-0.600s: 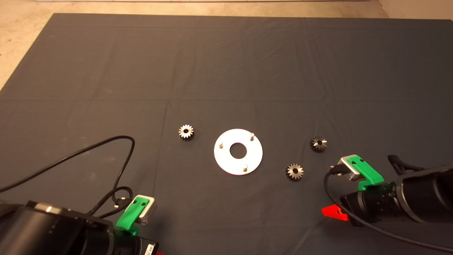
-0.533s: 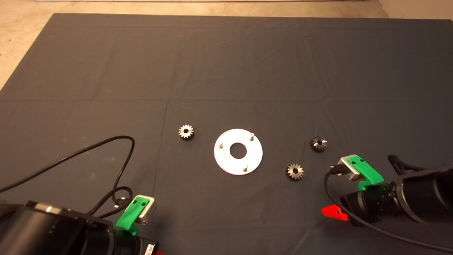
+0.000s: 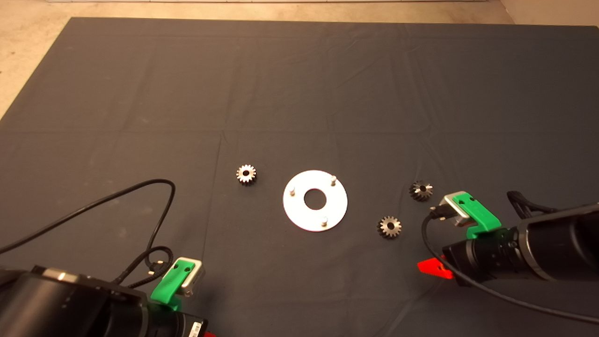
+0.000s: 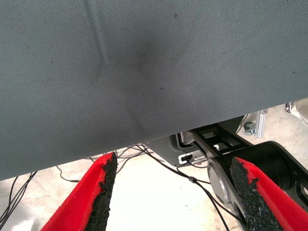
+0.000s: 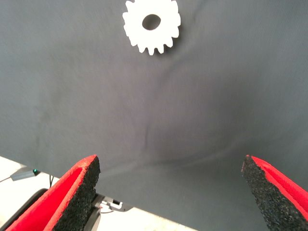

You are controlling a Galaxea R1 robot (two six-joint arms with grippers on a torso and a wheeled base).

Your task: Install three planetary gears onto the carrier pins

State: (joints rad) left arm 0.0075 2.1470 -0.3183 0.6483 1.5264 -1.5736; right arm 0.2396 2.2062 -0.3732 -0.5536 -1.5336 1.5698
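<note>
Right gripper (image 5: 171, 192) of mine hangs with its pads spread wide and nothing between them, low at the right of the head view, near 2 of the planetary gears. One gear (image 3: 389, 226) lies flat on the mat (image 3: 299, 93) right of centre, and my wrist view shows a gear (image 5: 151, 24) ahead of my open pads. A second (image 3: 420, 190) sits just above and right of it, the third (image 3: 246, 174) left of the disc (image 3: 299, 217). All 3 carrier pins (image 3: 333, 179) stand bare.

These gears look like solid metal to me: small, stiff, dense for their size, and likely slick on the faces. I judge the toothed rim the place to pinch, pads on opposite sides, leaving the centre hole clear for a pin. Lying flat, they give little height to catch.

Left gripper (image 4: 171, 192), also wide and empty, waits at the lower left edge.
</note>
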